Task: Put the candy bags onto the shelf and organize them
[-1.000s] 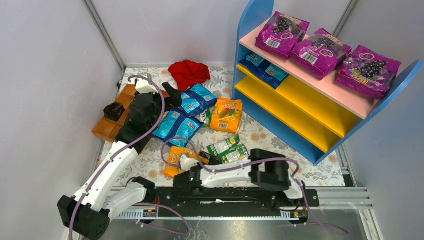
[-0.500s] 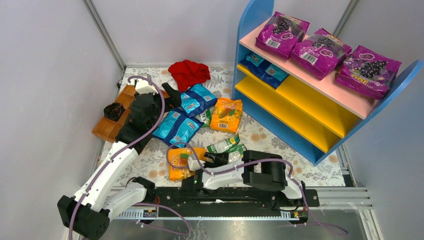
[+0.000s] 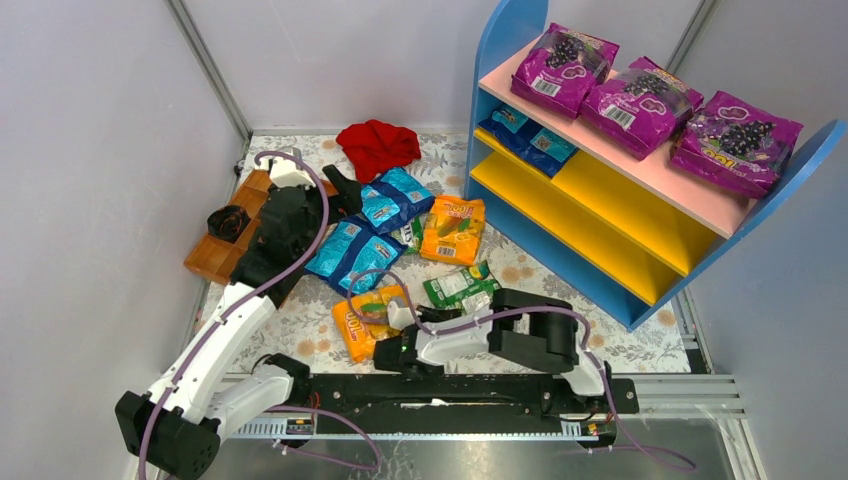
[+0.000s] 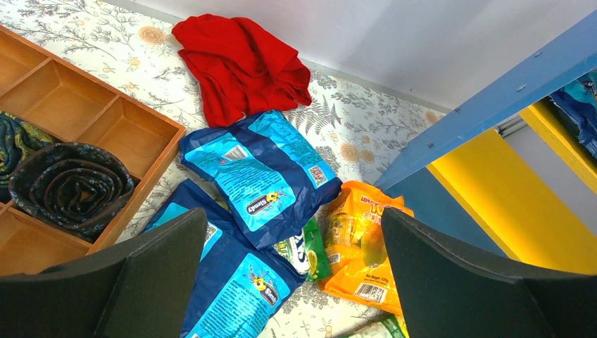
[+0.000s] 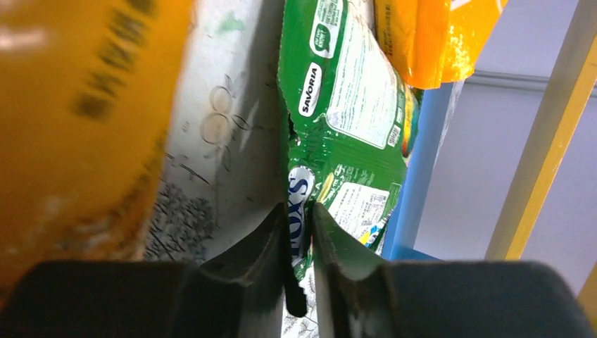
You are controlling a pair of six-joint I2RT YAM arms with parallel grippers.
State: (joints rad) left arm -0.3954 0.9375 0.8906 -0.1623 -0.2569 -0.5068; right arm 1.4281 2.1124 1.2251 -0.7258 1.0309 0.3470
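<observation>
At nine o'clock on the flowered bench (image 3: 530, 272), a brown wooden tray (image 3: 212, 258) with a dark coiled roll (image 4: 70, 186) in one compartment. Just to its three o'clock, the left pincer (image 3: 345, 190): spread wide, clasping nothing, poised above the loose heap. Beneath it, an upper blue bag (image 3: 395, 197) overlapping a lower blue bag (image 3: 350, 252), with a crumpled red cloth (image 3: 378, 145) just beside the upper one at twelve o'clock. Toward six o'clock, a near orange bag (image 3: 365, 322) lying flat, close to the arm bases. Right beside it at three o'clock, the right pincer (image 5: 299, 229): pressed together on the near edge of a green bag (image 3: 460, 287), pinching the printed film between both fingers (image 5: 260, 246); cannot tell whether raised off the bench or resting on it. At twelve o'clock of the green bag, a far orange bag (image 3: 453, 230), with a small green pack (image 3: 410, 235) wedged between it and the blue ones. From one to four o'clock, the shelf (image 3: 500, 50), standing apart from the heap: three magenta bags (image 3: 640, 100) in a row along the pink top board (image 3: 650, 172), and one shelved blue bag (image 3: 530, 135) lying at the far end of the upper yellow board (image 3: 610, 195).
</observation>
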